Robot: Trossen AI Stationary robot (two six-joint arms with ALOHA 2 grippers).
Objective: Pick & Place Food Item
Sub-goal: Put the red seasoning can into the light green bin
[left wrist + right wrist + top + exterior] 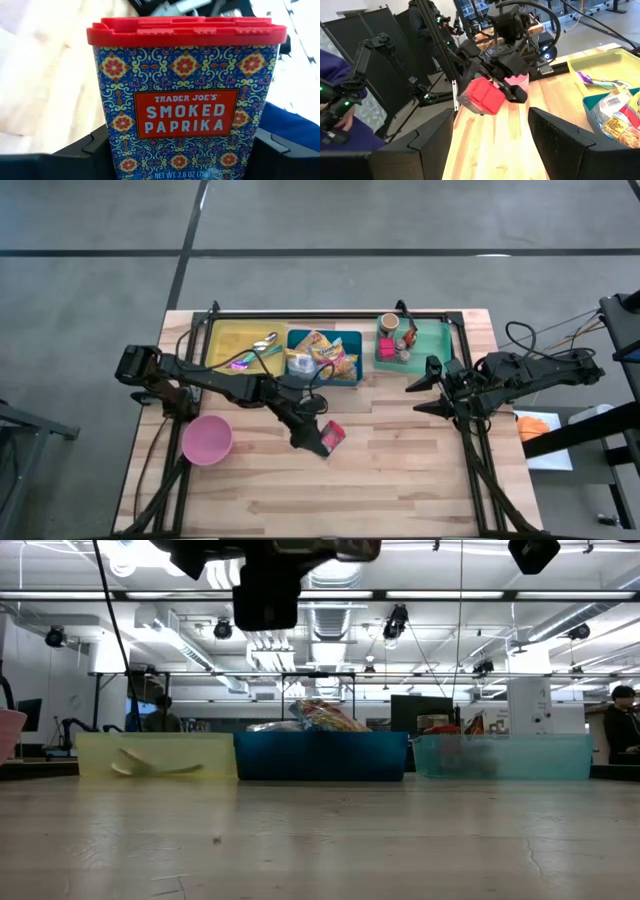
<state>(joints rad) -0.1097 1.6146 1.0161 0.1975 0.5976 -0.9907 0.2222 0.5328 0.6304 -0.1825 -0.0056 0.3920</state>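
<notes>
Left end effector (322, 438) grips paprika tin (333, 436), seemingly above table (400, 470).

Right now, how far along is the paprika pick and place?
Done: the smoked paprika tin is picked, clamped in the left gripper and held off the wooden table, to the right of the pink bowl and in front of the blue bin. In hand: the carry. Left: setting it down; destination unclear. The right gripper waits open near the green bin, empty.
</notes>
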